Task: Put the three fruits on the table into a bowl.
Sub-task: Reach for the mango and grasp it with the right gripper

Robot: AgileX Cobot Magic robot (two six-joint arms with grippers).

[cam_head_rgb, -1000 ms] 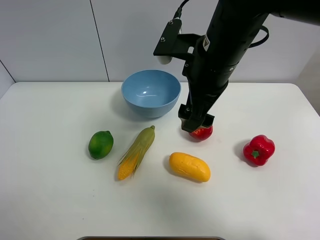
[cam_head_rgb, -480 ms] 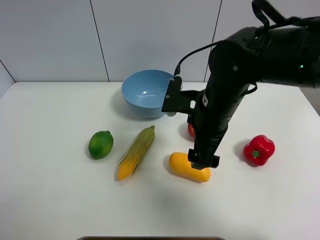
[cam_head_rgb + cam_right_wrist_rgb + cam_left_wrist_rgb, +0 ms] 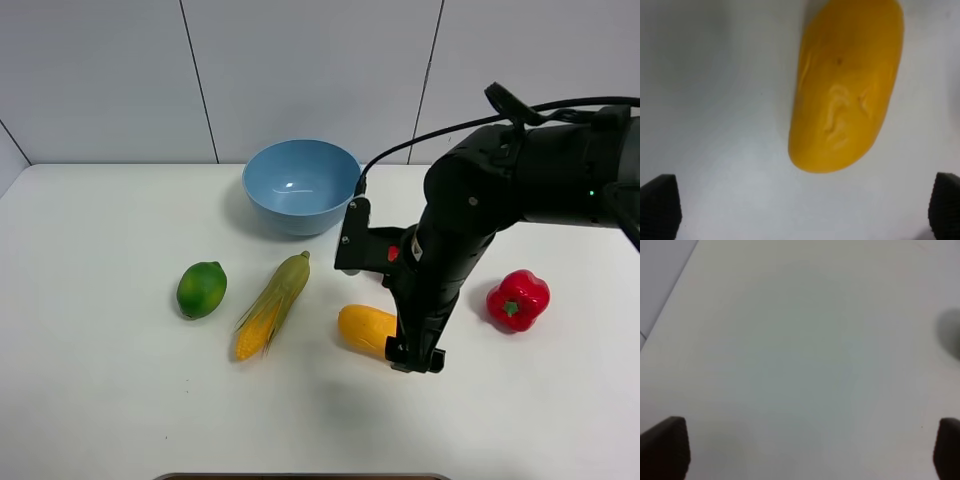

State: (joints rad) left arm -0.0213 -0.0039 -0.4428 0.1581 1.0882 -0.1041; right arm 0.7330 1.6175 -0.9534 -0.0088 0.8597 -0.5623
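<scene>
The bowl (image 3: 302,185) stands empty, well beyond my right gripper (image 3: 416,358), on the far side of my own arm. I count one bowl, three fruits, one corn (image 3: 272,305) and one pepper (image 3: 518,299). My right jaws are spread wide, gripping nothing, and the mango (image 3: 847,85) lies just ahead of them on the table (image 3: 100,400). The apple (image 3: 393,253) is mostly hidden behind my arm. The lime (image 3: 202,289) lies well off, past the corn. My left gripper (image 3: 805,450) hangs wide open over bare table.

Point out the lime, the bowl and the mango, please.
lime (image 3: 202,289), exterior high view, its middle.
bowl (image 3: 300,218), exterior high view, front outer wall.
mango (image 3: 846,85), right wrist view, its middle.
</scene>
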